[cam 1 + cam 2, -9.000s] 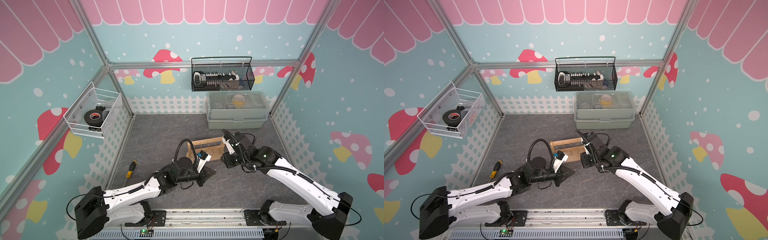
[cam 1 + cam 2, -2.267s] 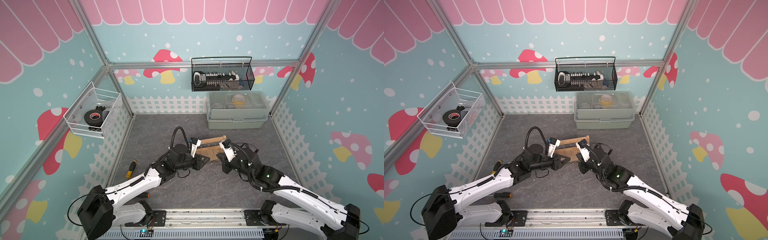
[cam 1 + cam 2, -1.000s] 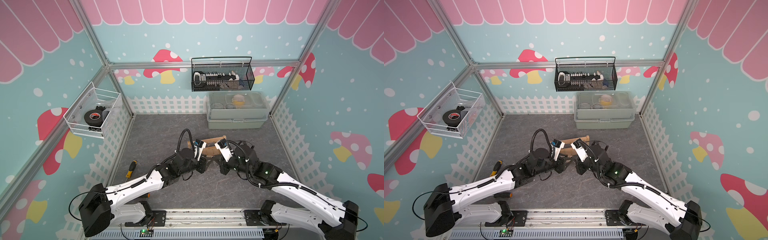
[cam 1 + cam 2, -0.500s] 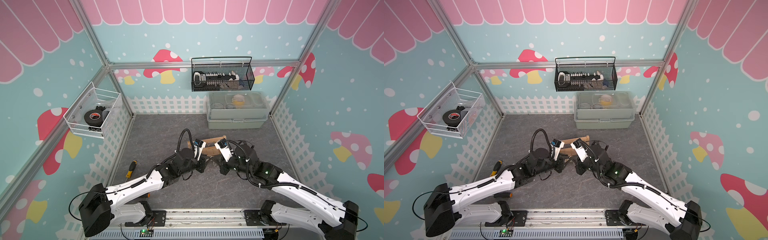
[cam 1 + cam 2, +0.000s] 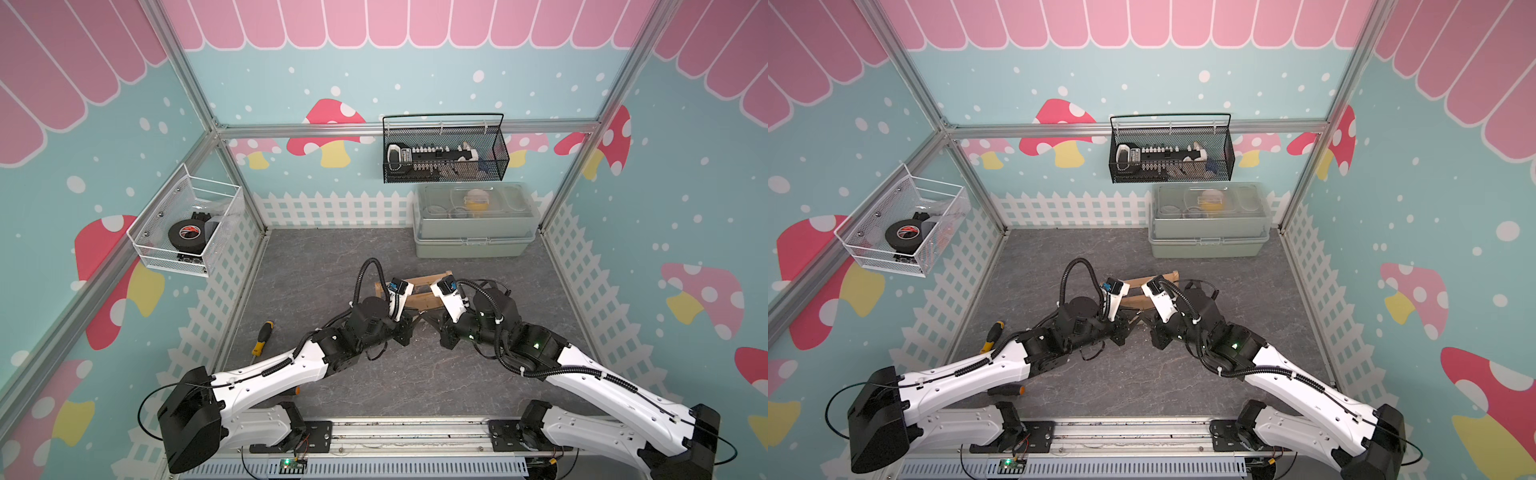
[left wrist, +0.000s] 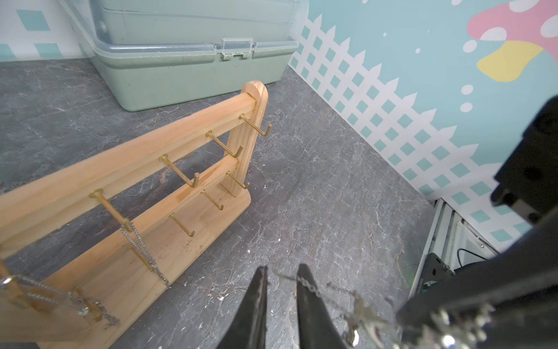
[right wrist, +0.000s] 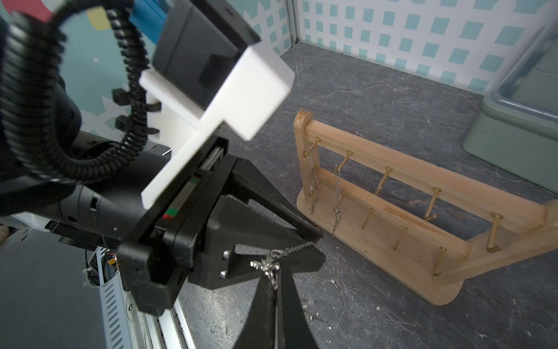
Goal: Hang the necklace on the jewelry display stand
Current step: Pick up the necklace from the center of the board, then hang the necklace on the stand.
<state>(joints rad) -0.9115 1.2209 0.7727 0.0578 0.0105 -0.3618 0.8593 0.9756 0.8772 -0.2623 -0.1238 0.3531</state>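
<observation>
grey marbled floor (image 5: 415,382), stand (image 6: 151,157) at twelve o'clock; right gripper (image 7: 273,281) clamps the necklace (image 7: 268,266), left gripper (image 6: 282,269), barely parted, seemingly straddles it.

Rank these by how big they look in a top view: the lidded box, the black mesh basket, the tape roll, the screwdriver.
1. lidded box and black mesh basket: about alike, and the basket hangs higher, so they are not ranked apart.
2. tape roll.
3. screwdriver, slim and smallest.

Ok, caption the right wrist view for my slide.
Right gripper pinches the necklace, chain reaching the left gripper, beside the jewelry display stand bearing two hung chains.
</observation>
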